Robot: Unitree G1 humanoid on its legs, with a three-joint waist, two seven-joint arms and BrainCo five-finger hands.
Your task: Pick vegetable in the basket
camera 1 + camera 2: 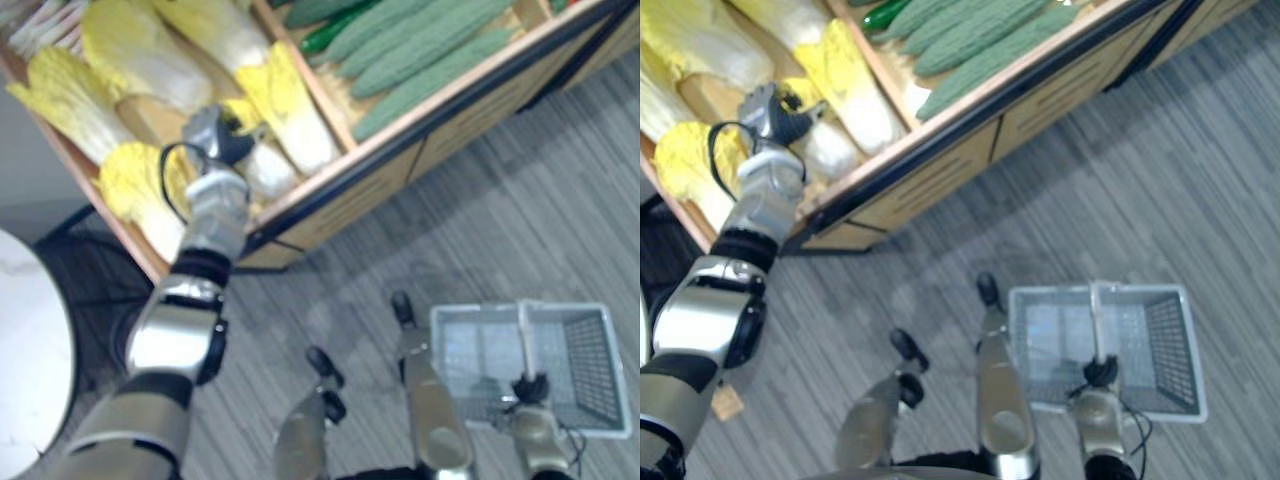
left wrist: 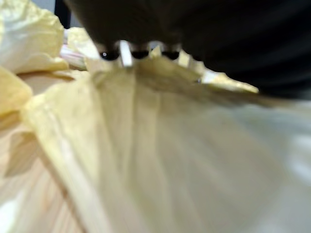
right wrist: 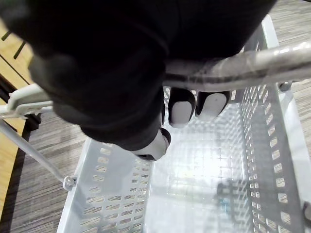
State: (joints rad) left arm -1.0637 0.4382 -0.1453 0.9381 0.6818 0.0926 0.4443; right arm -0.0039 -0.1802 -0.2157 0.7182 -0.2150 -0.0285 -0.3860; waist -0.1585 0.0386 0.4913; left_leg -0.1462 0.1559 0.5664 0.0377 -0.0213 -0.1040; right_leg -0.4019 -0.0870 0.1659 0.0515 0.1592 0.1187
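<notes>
L hand (image 1: 213, 137) is reached into a wooden bin (image 1: 350, 200) and laid on a cabbage (image 2: 170, 145), pale stalk w/ yellow leaf, near the bin's front edge. In the L wrist view the cabbage is seen right under the hand. Whether it is gripped can't be told. More cabbages (image 1: 150, 55) are piled round it in the same compartment, some touching it.

Past a wooden divider (image 1: 305, 75), the next compartment is filled w/ green bumpy gourds (image 1: 420, 45), laid side by side.

R hand (image 3: 112, 77) is closed round the handle (image 3: 252, 65) of a grey-white mesh basket (image 3: 107, 194). The basket is held low at the robot's R side, over the grey striped floor (image 1: 520, 200), well apart from the bin. The task's veg is thus in the bin, away from the basket.

A white round table (image 1: 25, 350) is seen at the L edge, near the bin's corner.
</notes>
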